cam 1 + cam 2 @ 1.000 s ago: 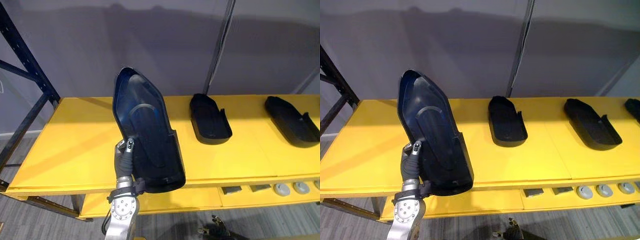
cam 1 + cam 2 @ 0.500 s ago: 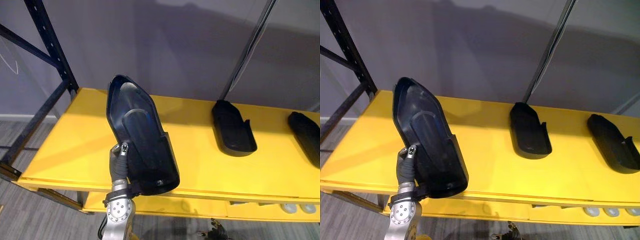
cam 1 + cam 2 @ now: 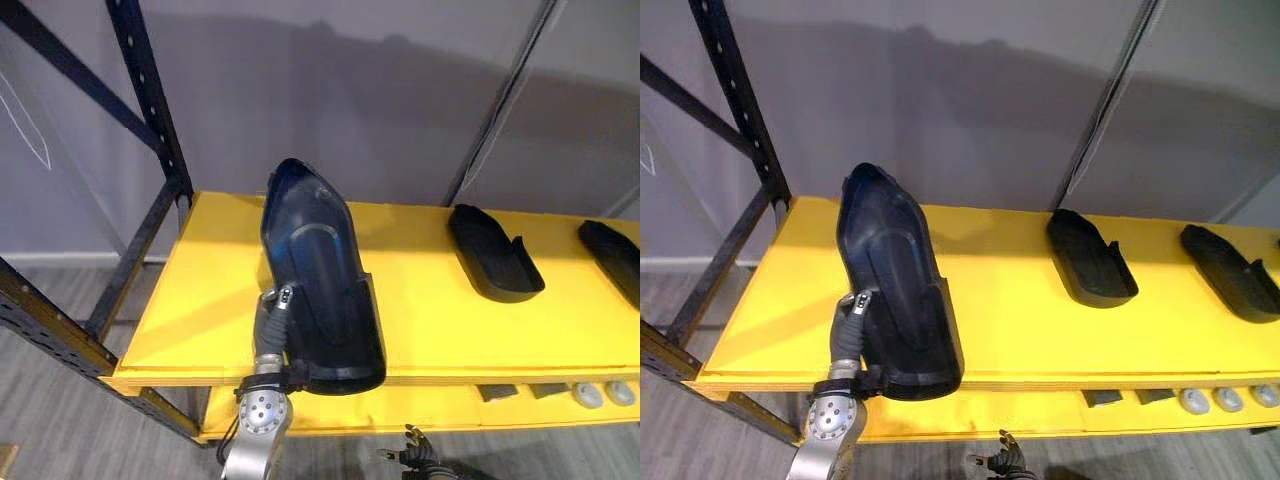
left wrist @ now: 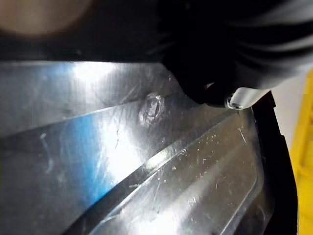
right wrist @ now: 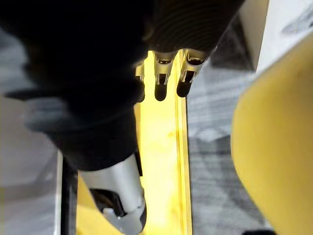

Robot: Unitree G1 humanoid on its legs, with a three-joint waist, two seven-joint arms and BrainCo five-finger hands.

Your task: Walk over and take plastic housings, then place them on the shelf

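Shelf board (image 3: pixel 200 300): yellow, wide, running left to right; the left part is bare, and a lower yellow board lies beneath it.
Rack upright (image 3: pixel 150 100): dark perforated post at the far left corner of the shelf.
Held housing (image 3: pixel 325 290): dark glossy plastic shell, standing steeply with its pointed end up and far. It hangs over the left part of the shelf, and its broad near end covers the front edge. Whether it touches the board cannot be told.
Set-down housing (image 3: pixel 495 255): lies flat to the right, well apart from the held one. A second housing (image 3: pixel 615 255) lies further right.
Left hand (image 3: pixel 270 325): clamped on the held housing's near left edge, one digit curled over onto the inner face.
Right hand (image 5: pixel 160 81): low by the lower board, fingers hanging loose, nothing in them.
Round grey discs (image 3: pixel 598 393): on the lower board, far right.
Risk: the grip takes one edge of a long, smooth shell, so it may pivot or slip. If released over the front edge, it would likely tip to the floor.
View differences: the left wrist view shows scratches, ridges and a small boss on the shell's inner face. The eye views give its position on the shelf.
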